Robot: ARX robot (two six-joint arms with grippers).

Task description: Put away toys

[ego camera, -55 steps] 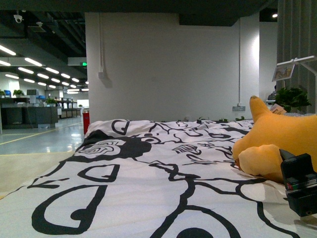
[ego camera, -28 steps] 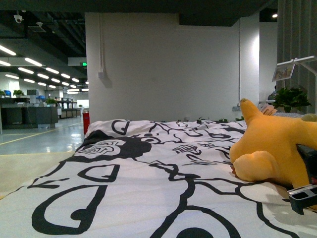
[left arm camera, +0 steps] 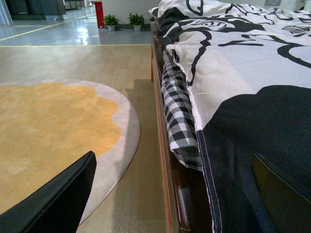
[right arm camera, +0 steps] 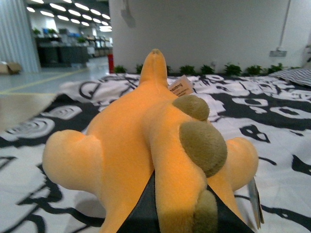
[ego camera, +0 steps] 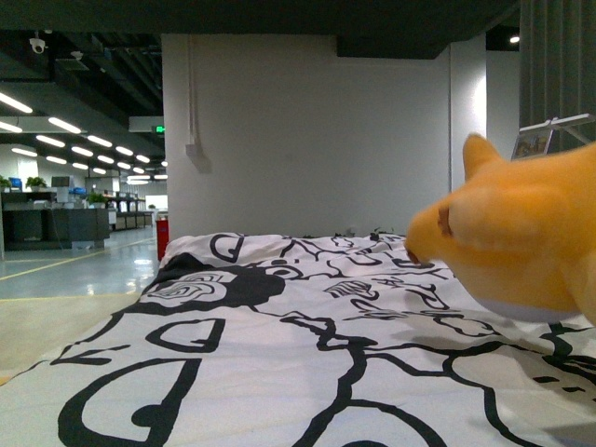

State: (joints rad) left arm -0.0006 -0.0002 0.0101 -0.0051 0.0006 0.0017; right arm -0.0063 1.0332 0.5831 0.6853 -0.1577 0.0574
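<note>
My right gripper (right arm camera: 175, 213) is clamped on the soft orange-yellow plush animal (ego camera: 517, 251), held above the right edge of the black-and-white patterned bedspread (ego camera: 279, 372); it looks light and squashy, so I judge its thick body the safest hold, while my left gripper (left arm camera: 167, 194) has its fingers apart.

Wide-spread claw (left arm camera: 172, 199) at bed edge (left arm camera: 167, 160), yellow rug (left arm camera: 48, 126)

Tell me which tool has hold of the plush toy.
The right tool, clamped on the orange plush toy. The left tool hangs open and empty at the edge of the bed.
</note>
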